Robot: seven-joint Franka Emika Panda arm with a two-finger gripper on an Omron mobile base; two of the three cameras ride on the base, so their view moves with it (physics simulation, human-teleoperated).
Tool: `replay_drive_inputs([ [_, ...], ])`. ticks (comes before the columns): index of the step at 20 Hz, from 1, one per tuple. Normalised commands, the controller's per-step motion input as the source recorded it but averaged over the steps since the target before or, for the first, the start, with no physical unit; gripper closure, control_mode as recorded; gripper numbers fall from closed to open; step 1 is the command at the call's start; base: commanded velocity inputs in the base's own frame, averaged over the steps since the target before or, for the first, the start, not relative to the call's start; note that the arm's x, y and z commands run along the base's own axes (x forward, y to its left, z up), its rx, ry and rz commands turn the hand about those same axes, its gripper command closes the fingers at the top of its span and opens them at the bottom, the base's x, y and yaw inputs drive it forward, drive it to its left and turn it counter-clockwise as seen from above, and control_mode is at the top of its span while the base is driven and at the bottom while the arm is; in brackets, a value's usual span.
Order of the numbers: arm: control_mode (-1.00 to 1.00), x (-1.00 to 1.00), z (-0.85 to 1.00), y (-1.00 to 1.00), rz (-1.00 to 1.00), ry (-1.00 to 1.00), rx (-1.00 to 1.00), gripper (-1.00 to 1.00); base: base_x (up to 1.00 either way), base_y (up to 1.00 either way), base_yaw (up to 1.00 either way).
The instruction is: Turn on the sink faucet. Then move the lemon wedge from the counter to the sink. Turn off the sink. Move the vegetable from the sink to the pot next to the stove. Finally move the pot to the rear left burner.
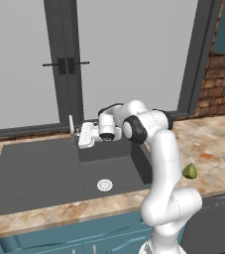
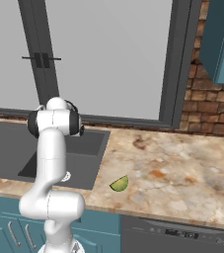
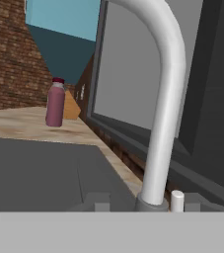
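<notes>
The sink faucet (image 1: 71,127) is a thin silver spout at the back rim of the dark grey sink (image 1: 39,171). My gripper (image 1: 78,138) reaches left to it at counter height. In the hand view the faucet (image 3: 164,104) rises close ahead. Its base and small white lever (image 3: 177,200) stand between my fingertips (image 3: 96,201), which are apart, so my gripper (image 3: 144,202) is open and holds nothing. The lemon wedge (image 1: 190,171) (image 2: 119,184) lies on the marbled counter (image 2: 182,163), right of the basin near the front edge. The pot, stove and vegetable are out of view.
A round silver drain (image 1: 104,185) sits in the basin floor. A maroon bottle (image 3: 56,103) stands on the counter beyond the sink, with an orange thing behind it. A window and a brick wall (image 2: 207,118) back the counter. A dark appliance front (image 2: 172,232) sits below right.
</notes>
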Motion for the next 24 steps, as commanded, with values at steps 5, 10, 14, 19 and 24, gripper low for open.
replay_drive_inputs([
  [5, -1.0, 0.48, 0.0, -0.05, 0.18, 0.01, 0.07, 1.0, 0.0, 0.0, 0.0],
  [10, -1.0, 0.54, 0.09, 0.05, 0.05, 0.04, 0.06, 1.0, 0.0, 0.0, 0.0],
  [14, -1.0, 0.53, 0.16, 0.03, -0.12, 0.13, 0.0, 1.0, 0.0, 0.0, 0.0],
  [19, -1.0, 0.41, 0.02, -0.38, -0.03, 0.1, 0.04, 1.0, 0.0, 0.0, 0.0],
  [24, -1.0, 0.31, 0.0, -0.57, 0.0, 0.07, 0.08, 1.0, 0.0, 0.0, 0.0],
])
